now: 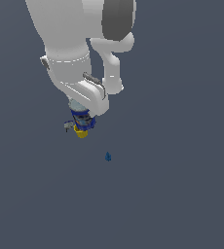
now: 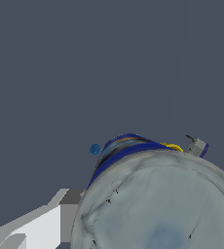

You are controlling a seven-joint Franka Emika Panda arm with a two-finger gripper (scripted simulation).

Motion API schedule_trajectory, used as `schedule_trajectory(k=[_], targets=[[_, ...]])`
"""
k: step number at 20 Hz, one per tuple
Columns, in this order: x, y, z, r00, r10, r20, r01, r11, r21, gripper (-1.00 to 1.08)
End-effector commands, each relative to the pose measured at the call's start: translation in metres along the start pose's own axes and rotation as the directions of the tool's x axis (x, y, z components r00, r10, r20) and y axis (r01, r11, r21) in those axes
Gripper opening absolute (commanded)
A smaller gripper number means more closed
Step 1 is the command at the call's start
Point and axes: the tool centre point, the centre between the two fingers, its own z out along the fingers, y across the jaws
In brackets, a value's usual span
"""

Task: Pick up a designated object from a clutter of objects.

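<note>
Lift stage, by my reading: pincer [image 1: 84, 113] is raised, holding the small blue-labelled cylindrical can with a silver-grey top [image 1: 82, 115], which hangs tilted above the dark grey tabletop [image 1: 172, 194]. In the wrist view the can's pale top [image 2: 158, 204] fills the near field, one white finger [image 2: 41, 226] just beside its rim. Whether the pincer is clenched on the can or only bracketing it I cannot tell; the second finger is out of sight.

Yellow cup [image 1: 81, 131] and the can overlap in view, whether touching or not I cannot tell; small grey-blue gadget [image 1: 68, 126] lies on the table below the can. Tiny blue piece [image 1: 107, 156] lies well apart from the can.

To do it well: keep the grip firm and hold the can clear of the table.

White arm [image 1: 75, 58] reaches steeply down, wrist over the can.
</note>
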Motion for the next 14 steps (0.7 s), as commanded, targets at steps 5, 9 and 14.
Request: schedule_trajectory(k=[5,9,14], targets=[[0.019,-0.007,-0.035,1.000,0.000,-0.002,0.000,1.000,0.002,-1.00],[0.027,-0.010,-0.048,1.000,0.000,-0.002,0.000,1.000,0.002,-1.00],[0.032,-0.012,-0.056,1.000,0.000,-0.002,0.000,1.000,0.002,-1.00]])
